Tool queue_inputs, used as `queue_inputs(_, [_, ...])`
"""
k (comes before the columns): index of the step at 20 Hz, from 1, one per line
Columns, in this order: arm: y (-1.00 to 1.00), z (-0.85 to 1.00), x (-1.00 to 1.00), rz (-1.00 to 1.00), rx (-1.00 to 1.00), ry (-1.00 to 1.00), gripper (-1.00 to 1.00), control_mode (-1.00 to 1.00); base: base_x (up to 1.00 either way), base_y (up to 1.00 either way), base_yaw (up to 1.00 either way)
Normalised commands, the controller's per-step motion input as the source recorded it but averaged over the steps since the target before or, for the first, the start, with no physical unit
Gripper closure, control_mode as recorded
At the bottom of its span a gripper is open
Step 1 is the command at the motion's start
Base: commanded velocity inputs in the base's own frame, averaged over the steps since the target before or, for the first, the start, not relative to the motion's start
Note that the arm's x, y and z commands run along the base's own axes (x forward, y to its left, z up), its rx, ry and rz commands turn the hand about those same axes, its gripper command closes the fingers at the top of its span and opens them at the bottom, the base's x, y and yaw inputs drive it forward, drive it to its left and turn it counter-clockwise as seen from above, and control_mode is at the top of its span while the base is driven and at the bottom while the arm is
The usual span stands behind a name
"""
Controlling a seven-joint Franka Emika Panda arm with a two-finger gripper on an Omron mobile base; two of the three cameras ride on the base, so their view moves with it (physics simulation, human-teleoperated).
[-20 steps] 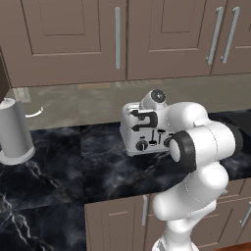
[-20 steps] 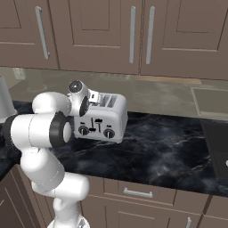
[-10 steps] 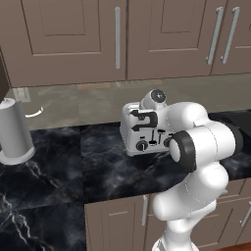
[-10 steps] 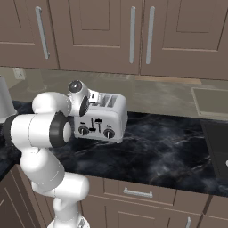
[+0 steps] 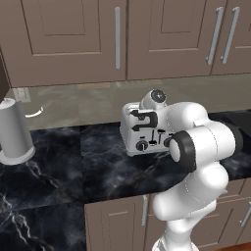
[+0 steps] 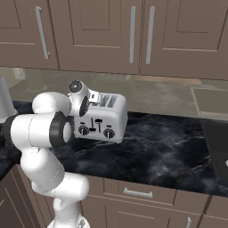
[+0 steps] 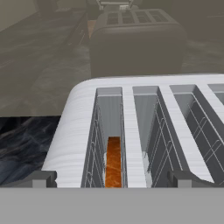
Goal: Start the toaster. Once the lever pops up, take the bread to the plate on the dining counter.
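A rendered kitchen: brown wall cabinets (image 5: 73, 39) with bar handles, black marble countertop (image 6: 164, 151), silver toaster (image 6: 100, 122), grey canister (image 5: 14, 132).

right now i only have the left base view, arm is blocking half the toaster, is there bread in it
Observer: Yes. The hand view shows the bread sitting low in the leftmost slot of the toaster.
Operator: other slots?
Observer: In the hand view, the slots beside it look bare: just wire guides inside.
Operator: gripper open or shut
Observer: Open. The gripper hangs above the slots, its fingertips wide apart on either side of the bread's slot.
Operator: can you see the front controls clear
Observer: Yes, the right base view shows the toaster's front: two black knobs with black sliders between them.
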Motion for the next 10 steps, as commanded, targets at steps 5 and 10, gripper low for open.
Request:
queue_inputs(5, [0.0,0.0,0.0,0.0,0.0,0.0,-1.0,-1.0,0.0,0.0,0.0])
queue_inputs(10, [0.0,0.0,0.0,0.0,0.0,0.0,-1.0,-1.0,0.0,0.0,0.0])
